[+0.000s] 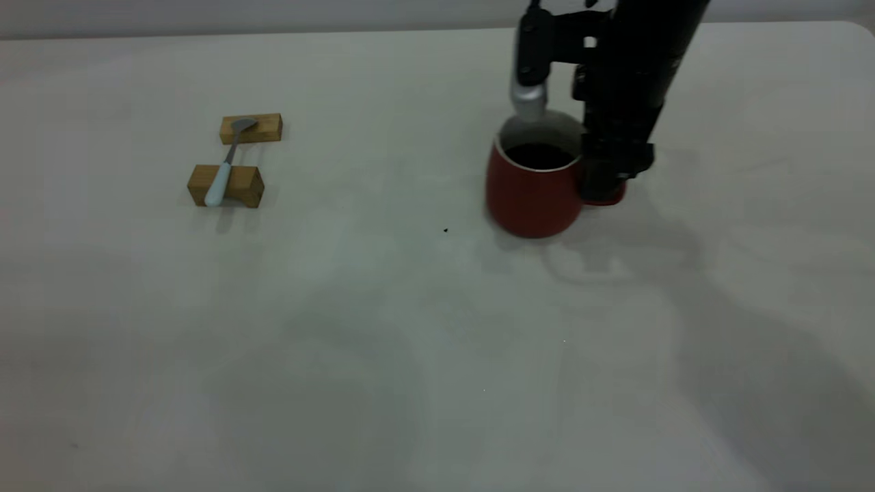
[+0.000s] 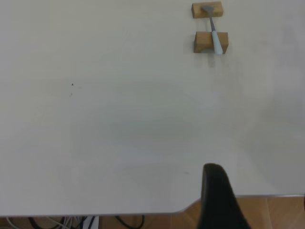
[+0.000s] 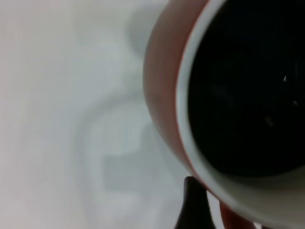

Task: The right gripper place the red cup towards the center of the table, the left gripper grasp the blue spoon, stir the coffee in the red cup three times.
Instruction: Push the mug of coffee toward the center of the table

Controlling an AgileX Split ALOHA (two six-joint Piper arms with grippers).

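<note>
The right gripper is clamped on the handle of the red cup, right of the table's center. A jerky slide could slosh the coffee. The blue spoon lies across two wooden blocks, far left.

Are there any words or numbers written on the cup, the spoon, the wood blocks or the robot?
None: no words, numbers, brands or signs can be read in any view.
The red cup is plain red outside.
The blue spoon has no markings.
The two wooden blocks are bare wood.
The right end effector at the cup's handle is plain black, and the table has only a tiny black speck.
</note>
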